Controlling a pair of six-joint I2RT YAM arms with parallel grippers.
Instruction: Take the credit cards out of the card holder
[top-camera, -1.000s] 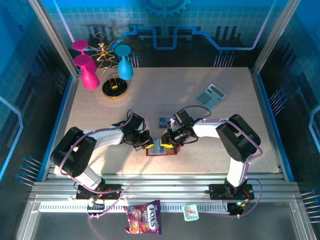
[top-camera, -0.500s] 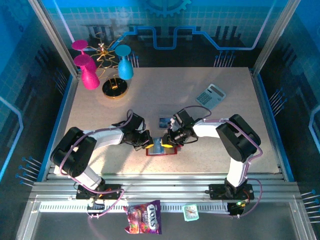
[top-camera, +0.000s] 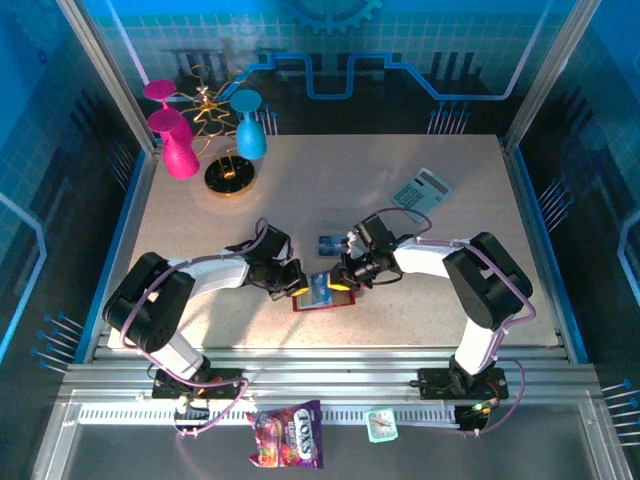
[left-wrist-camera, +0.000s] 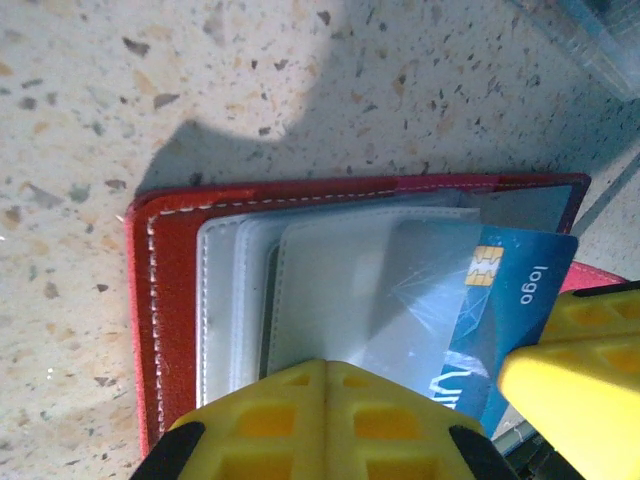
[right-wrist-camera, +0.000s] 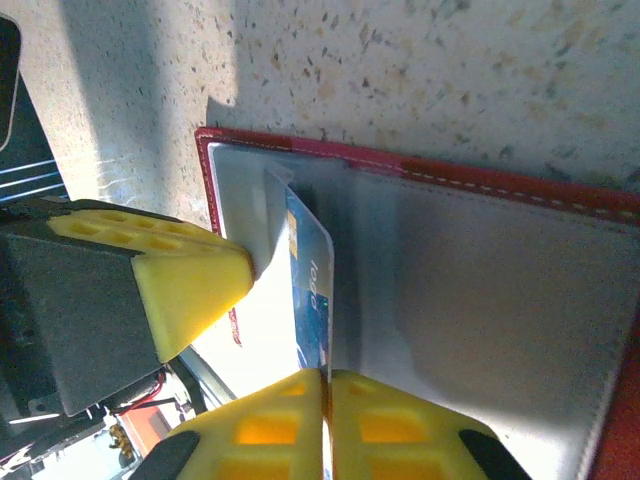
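The card holder (top-camera: 322, 303) lies open and flat on the speckled desk (top-camera: 420, 290), close to the near edge and about midway between the two arms. It is red, with white stitching along its rim, and its inside carries a stack of pale grey, half-clear pockets. A blue credit card (left-wrist-camera: 500, 300) juts partway out of those pockets toward the right side. It bears a gold chip and the white word "logo". The right fingers (right-wrist-camera: 320, 410) pinch this card by its edge, and in the right wrist view the card stands thin between the two yellow pads. The left fingers (left-wrist-camera: 318, 400) are pressed together at the left part of the holder, over the pocket edges. Whether they bear down on it or only hover just above, I cannot tell. Just beyond the holder on the far side lies a small dark-blue rectangle (top-camera: 329, 243). A grey calculator (top-camera: 421, 190) sits toward the far right, well apart from the holder. At the far left stand two pink goblets (top-camera: 181, 155) and a teal goblet (top-camera: 249, 130), beside a black-and-gold disc (top-camera: 230, 178).
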